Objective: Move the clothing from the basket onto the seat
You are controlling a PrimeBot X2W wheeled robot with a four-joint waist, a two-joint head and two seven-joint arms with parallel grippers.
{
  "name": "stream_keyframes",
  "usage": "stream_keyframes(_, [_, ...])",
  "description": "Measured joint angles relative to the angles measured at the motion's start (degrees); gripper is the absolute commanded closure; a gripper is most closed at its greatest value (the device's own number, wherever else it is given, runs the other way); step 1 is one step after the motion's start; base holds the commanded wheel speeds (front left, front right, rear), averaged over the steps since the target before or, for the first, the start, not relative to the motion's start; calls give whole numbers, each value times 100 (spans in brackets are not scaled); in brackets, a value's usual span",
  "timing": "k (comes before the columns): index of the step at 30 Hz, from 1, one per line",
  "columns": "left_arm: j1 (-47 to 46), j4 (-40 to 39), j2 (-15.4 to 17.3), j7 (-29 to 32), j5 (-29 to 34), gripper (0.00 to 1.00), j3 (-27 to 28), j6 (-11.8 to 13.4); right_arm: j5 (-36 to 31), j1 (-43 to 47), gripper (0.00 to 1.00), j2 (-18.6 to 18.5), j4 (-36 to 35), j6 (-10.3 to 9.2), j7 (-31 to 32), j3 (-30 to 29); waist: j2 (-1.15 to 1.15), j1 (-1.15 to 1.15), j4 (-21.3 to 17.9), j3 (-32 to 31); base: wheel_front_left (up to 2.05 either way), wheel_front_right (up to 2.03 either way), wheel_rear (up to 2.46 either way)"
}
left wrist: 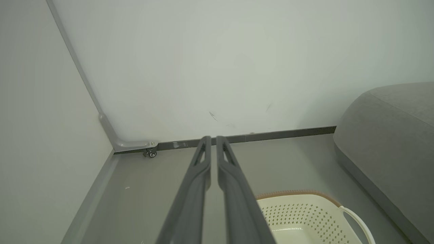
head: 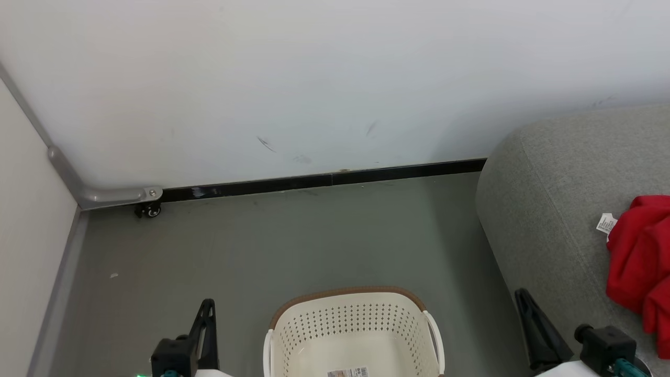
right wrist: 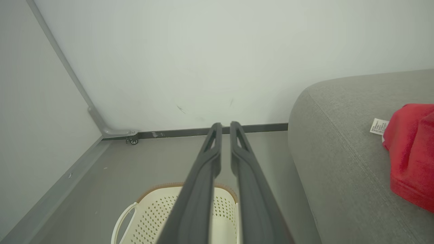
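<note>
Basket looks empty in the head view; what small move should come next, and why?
Probably tilt the head down to check the rest of the basket floor: its visible part holds just a paper label, the clothing lies on the seat, and the left gripper and right gripper carry nothing.

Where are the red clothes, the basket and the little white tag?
Red clothing (head: 641, 251): head view, middle of the crumpled bundle.
Basket (head: 348, 289): head view, brown band on its far rim.
White label (head: 606, 223): head view, centre of the tag.
</note>
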Motion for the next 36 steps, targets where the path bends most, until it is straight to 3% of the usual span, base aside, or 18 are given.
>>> stream_keyframes(7, [146,74,-89,65,-200,100,9,-32,191,148,100,23,165,0,-1,8,0,0,2,6,0,0,0])
stream_keyframes(21, [163,-126,-164,323,-1502,100,347,-338,1650,29,100,23,174,0,172,-63,0,5,31,36,0,0,0])
stream_keyframes(36, [164,-248,-290,616,-2651,100,713,-740,2828,-93,100,23,170,0,363,-181,0,77,51,11,0,0,0])
